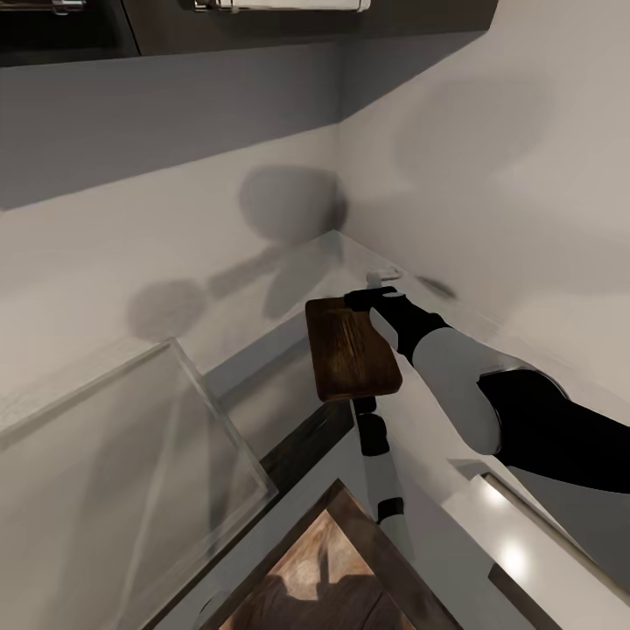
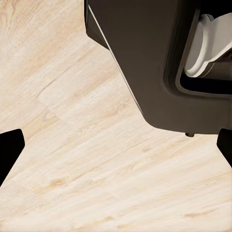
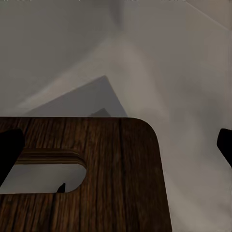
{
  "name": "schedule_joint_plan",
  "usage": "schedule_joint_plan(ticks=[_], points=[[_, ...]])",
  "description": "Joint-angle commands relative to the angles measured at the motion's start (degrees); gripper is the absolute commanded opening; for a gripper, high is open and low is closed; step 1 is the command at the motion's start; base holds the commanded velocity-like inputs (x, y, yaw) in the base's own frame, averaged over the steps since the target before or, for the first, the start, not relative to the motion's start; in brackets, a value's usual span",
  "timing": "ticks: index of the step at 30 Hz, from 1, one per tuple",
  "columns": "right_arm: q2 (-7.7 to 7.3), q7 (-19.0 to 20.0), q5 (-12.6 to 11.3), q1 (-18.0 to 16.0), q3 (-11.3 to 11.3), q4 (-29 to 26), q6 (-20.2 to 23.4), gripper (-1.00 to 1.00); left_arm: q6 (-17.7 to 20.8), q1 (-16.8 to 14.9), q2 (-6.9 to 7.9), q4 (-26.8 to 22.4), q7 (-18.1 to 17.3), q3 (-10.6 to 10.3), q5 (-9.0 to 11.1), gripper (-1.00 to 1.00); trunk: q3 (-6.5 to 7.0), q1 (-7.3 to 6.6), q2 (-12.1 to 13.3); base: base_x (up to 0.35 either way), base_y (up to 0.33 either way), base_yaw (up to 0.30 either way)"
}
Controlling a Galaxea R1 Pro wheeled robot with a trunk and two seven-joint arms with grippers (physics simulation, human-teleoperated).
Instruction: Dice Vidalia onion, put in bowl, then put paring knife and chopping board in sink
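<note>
Right end effector at chopping board (open)

Pale wooden floor, dark curved body, perhaps the robot's base

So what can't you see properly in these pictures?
- Right gripper, head view: too small and dark to tell how it sits at the chopping board.
- Chopping board, right wrist view: cut off by the picture's lower edge; only its slotted end shows.
- Left gripper, left wrist view: only the dark fingertips at the picture's sides show, over pale wooden floor.
- Dark robot part, left wrist view: cut off by the top edge.
</note>
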Motion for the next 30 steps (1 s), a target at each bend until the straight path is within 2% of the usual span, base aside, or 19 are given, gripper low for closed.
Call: schedule_joint_plan(ticks=[1,30], points=[[0.01,-0.23,0.10,-0.02,0.46,-0.07,0.43,1.00,-0.07,0.03,-0.01,-0.09,-0.02,0.00,0.46,1.00,-0.12,0.03,-0.10,0.002,0.000,0.000],[0.01,-0.23,0.05,-0.06,0.46,-0.04,0.50,1.00,-0.07,0.03,-0.01,-0.03,-0.03,0.00,0.45,1.00,-2.67,0.03,-0.10,0.000,0.000,0.000]])
